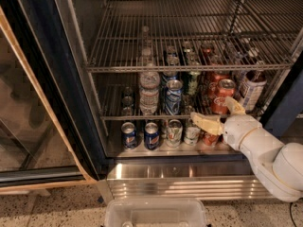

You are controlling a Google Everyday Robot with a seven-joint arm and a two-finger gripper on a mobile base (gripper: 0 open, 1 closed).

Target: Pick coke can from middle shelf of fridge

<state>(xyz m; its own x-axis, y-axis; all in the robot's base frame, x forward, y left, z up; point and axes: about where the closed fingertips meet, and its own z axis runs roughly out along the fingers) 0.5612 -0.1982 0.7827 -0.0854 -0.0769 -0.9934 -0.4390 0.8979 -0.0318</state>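
The fridge (57, 79) stands open in the camera view. The coke can (221, 96), red with a silver top, stands upright at the front right of the middle shelf (142, 117). A second red can (214, 79) stands behind it. My gripper (219, 114) is at the shelf's front rail, just below and in front of the coke can. It is open, with one finger pointing left and the other up beside the can's right side. It holds nothing.
On the middle shelf stand a water bottle (149, 91), a Pepsi can (173, 97) and a white-labelled dark bottle (251, 89). Pepsi cans (151, 135) and other cans stand on the floor below. The glass door (28, 108) hangs open at left. A white bin (155, 213) sits below the steel base panel (189, 186).
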